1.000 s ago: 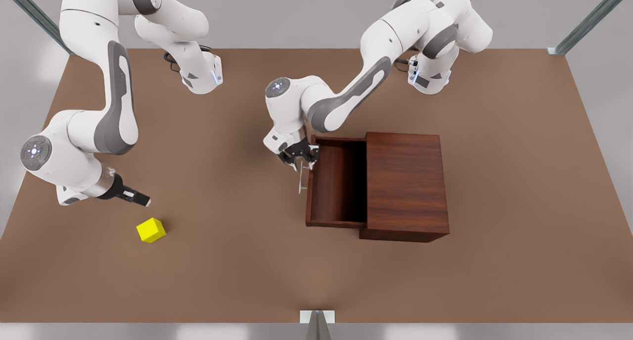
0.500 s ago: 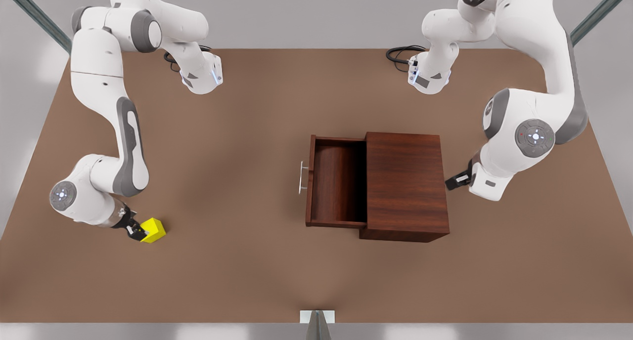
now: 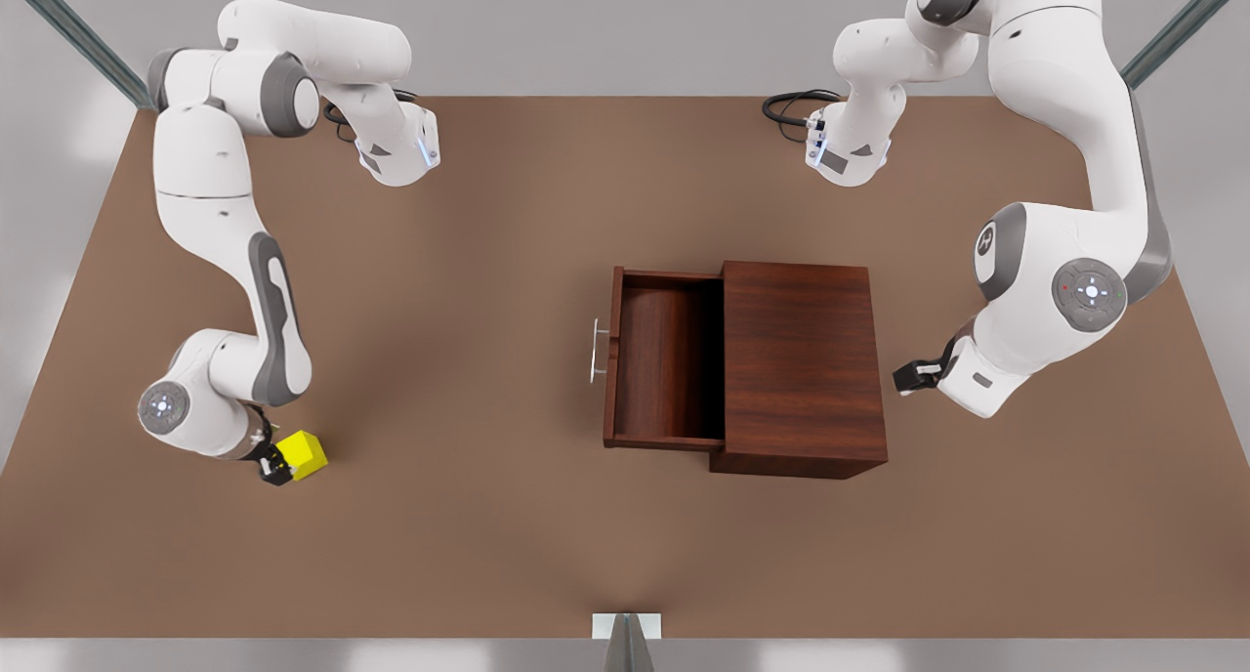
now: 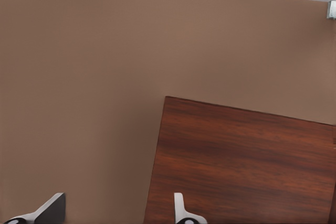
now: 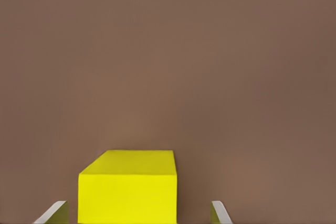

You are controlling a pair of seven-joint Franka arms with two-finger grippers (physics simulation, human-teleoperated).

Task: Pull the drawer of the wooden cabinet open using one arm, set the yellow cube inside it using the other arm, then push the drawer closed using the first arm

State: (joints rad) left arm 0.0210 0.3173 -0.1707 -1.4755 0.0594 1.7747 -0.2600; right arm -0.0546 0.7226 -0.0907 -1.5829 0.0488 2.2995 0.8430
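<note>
The yellow cube (image 3: 303, 454) rests on the table at the front view's left. My right gripper (image 3: 271, 467) is down at it and open. In the right wrist view the cube (image 5: 128, 187) sits between the fingertips (image 5: 219, 212) with a gap on each side. The wooden cabinet (image 3: 801, 359) stands mid-table with its drawer (image 3: 664, 359) pulled out toward the front view's left; the drawer holds nothing, and its silver handle (image 3: 594, 350) is free. My left gripper (image 3: 906, 377) hovers just off the cabinet's far side at the front view's right, open and holding nothing. The left wrist view shows the cabinet top (image 4: 241, 166) beyond that gripper (image 4: 115, 211).
The brown table (image 3: 488, 535) is bare between cube and drawer. Both arm bases (image 3: 395, 149) stand along the back edge, with a cable (image 3: 786, 105) by the one at the front view's right. A small metal post (image 3: 625, 638) stands at the front edge.
The arm that held the drawer handle let go and swung round behind the cabinet, still drifting away. The other arm came down onto the cube and now straddles it. The drawer stayed open.
</note>
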